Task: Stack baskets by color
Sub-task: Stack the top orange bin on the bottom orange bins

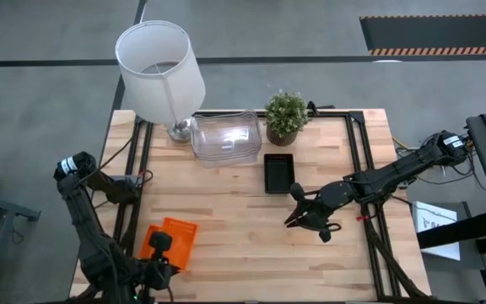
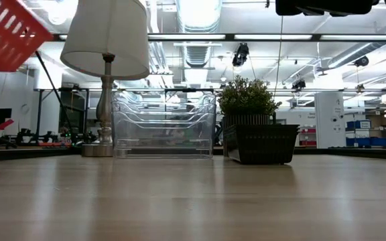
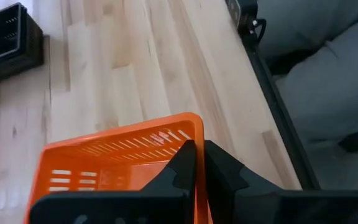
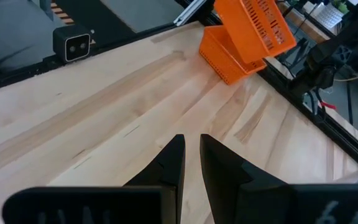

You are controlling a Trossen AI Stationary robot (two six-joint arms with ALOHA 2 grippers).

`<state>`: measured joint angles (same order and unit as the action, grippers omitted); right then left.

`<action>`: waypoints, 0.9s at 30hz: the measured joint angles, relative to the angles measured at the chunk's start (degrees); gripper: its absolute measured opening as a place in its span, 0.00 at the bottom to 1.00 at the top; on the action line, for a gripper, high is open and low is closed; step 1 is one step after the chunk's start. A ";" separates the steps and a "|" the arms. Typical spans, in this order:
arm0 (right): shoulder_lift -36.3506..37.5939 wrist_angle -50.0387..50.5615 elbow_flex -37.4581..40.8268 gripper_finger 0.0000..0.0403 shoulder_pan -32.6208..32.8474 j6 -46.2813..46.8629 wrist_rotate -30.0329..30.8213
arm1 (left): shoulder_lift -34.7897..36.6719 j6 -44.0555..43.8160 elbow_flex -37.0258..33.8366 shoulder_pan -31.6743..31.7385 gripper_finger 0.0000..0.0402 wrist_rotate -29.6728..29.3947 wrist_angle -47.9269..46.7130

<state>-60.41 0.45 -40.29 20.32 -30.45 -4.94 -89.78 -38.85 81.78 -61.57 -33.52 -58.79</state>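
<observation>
Now orange basket (image 3: 114,165) wall between left pincer (image 3: 197,163) fingers.

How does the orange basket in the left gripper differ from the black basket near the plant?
The orange basket is held tilted above the table, pinched at its rim by the left gripper; the black basket sits flat on the table, untouched. The orange one is near the left front corner; the black one is beside the potted plant. Both are small perforated rectangular trays.

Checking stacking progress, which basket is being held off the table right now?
The upper orange basket, gripped by the left end effector; the others rest on the table.
</observation>
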 joint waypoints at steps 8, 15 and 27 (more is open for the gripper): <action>0.01 -0.44 -0.09 0.11 0.00 2.58 0.01 | -0.07 -12.94 -0.70 0.03 0.00 13.06 -1.86; -0.08 -1.71 -0.15 0.11 0.00 5.68 0.01 | 1.73 -12.98 0.08 -0.36 0.00 17.12 -6.17; 0.00 -9.68 0.07 0.11 0.04 4.02 2.94 | 0.96 -13.22 -4.08 -1.69 0.00 17.30 -6.08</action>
<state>-60.41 -9.24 -40.22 20.36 -26.43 -2.00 -88.82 -52.06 77.69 -63.26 -16.22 -64.87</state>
